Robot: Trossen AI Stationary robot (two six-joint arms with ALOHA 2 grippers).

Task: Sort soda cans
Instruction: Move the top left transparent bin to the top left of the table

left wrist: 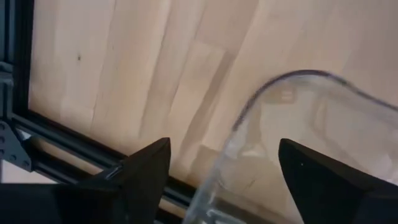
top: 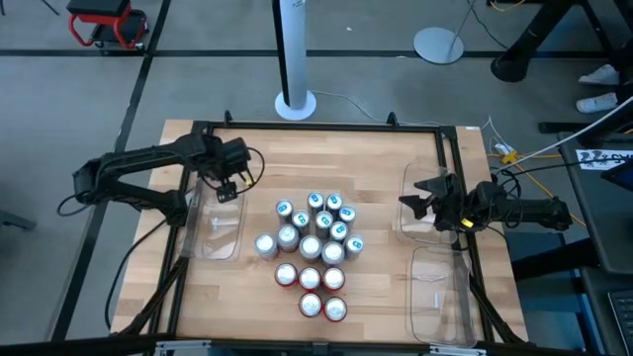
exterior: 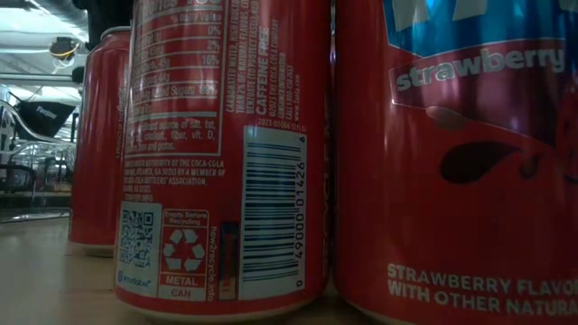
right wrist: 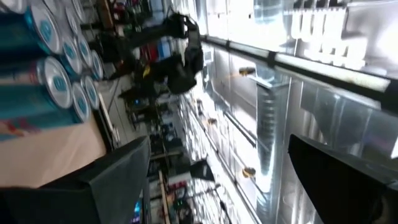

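The soda cans (top: 312, 252) stand upright in a tight cluster at the table's middle: teal ones (top: 324, 211) at the far side, silver-grey ones (top: 297, 242) in the middle, red ones (top: 312, 292) nearest. The low view shows the red cans (exterior: 226, 153) close up. My left gripper (top: 226, 190) points down, open, above the far end of the left clear tub (top: 216, 232); the tub's rounded rim (left wrist: 280, 87) shows beyond my left gripper (left wrist: 224, 180). My right gripper (top: 420, 203) hangs open and roughly level over the far right tub (top: 420, 225), facing the teal cans (right wrist: 43, 74).
A second clear tub (top: 437, 297) lies at the near right. A black frame (top: 316, 127) runs around the wooden tabletop, and its rail (left wrist: 74, 149) is close by the left gripper. Bare wood lies between the can cluster and the tubs on both sides.
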